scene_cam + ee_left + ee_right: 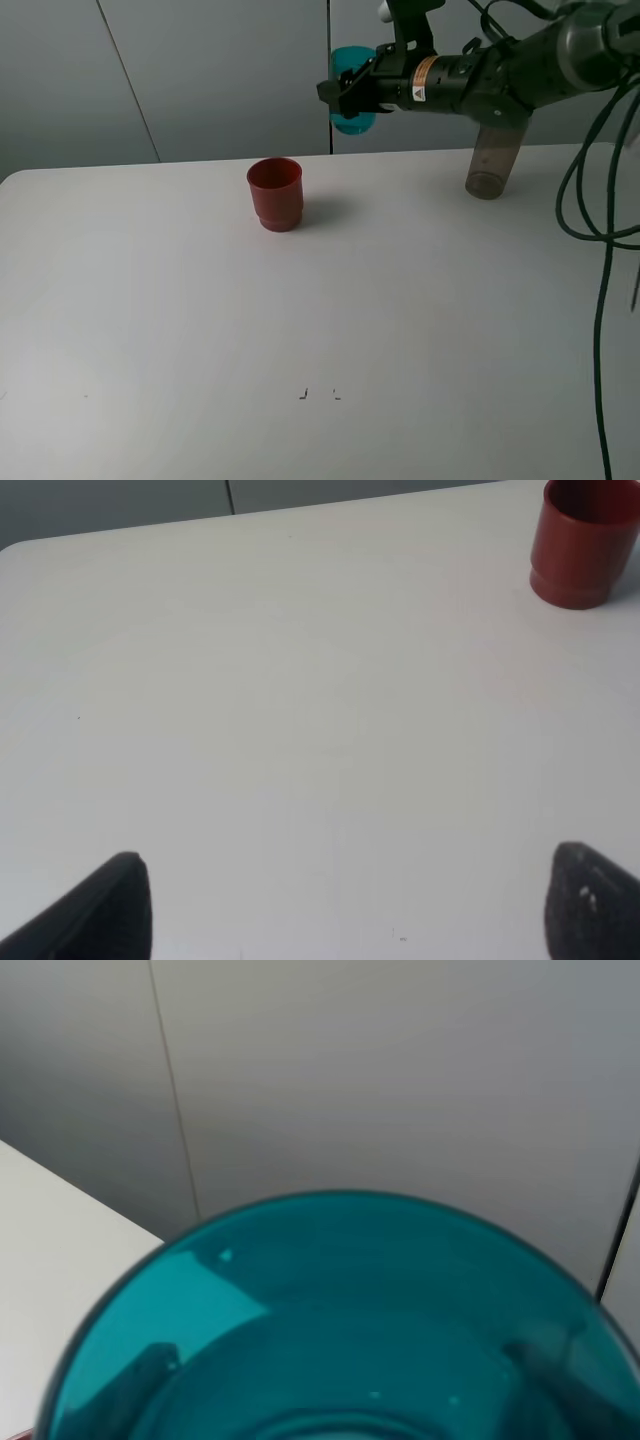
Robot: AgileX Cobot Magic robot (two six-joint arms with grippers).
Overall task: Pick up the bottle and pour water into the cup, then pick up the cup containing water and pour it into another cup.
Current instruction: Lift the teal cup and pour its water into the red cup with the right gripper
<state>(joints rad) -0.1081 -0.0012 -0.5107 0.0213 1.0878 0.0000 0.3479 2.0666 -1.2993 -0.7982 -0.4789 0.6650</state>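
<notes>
Right gripper (350, 97): we are seeing it clamping the teal cup (352, 62) by its sides, high above the table (150, 330), and we are reading this as a carry toward the pour.
Teal cup: it is hanging in the air, up and to the right of the red cup (275, 193) in the high view, not over its mouth. It is smooth translucent plastic with a round rim (we are not able to tell whether water is inside).
Red cup: it is standing upright and open on the table, opaque, with a stepped narrower base, placed to receive.
Bottle (490, 160): it is standing on the table behind the right arm, smoky and translucent, well apart from both cups and so out of the pour's way.
Left gripper (350, 905): its fingers are spreading wide over bare table, holding nothing.
</notes>
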